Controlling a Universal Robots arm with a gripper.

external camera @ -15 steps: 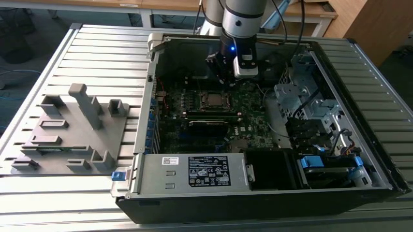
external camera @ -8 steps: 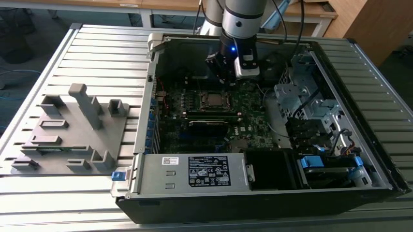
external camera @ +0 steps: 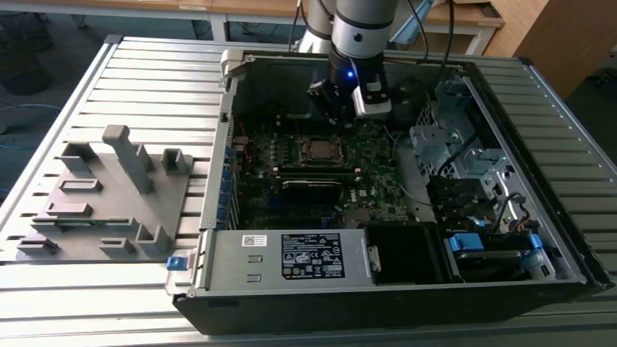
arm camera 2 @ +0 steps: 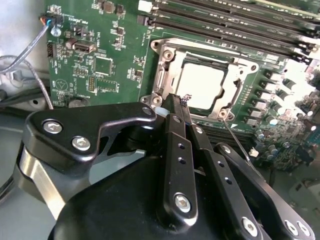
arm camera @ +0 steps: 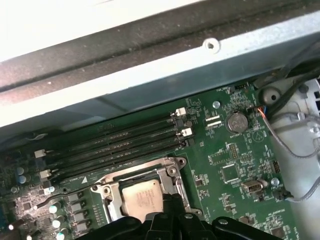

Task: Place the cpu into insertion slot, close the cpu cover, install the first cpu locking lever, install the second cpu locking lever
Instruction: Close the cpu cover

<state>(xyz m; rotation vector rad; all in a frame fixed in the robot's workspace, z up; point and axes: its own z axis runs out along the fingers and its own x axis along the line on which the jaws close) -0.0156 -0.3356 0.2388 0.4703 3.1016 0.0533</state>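
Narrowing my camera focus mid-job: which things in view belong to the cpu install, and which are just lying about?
Job in hand:
cpu
cpu cover, lying flat around it
thin wire locking lever
claw, shut, right beside the cover

Lying about:
grey fixture tray outside the case
power supply
memory slots
coin battery

I read the exterior view as a high, distant camera on the near side, angled down over the open computer case (external camera: 386, 311) and the slatted table (external camera: 144, 65). Both wrist views sit close above the motherboard (arm camera 2: 110, 65) (arm camera: 225, 170), looking steeply down past the gripper (arm camera 2: 178, 100) (arm camera: 172, 199) from opposite sides of it. All three views share the cpu (external camera: 316, 150) (arm camera 2: 202, 85) (arm camera: 142, 200).
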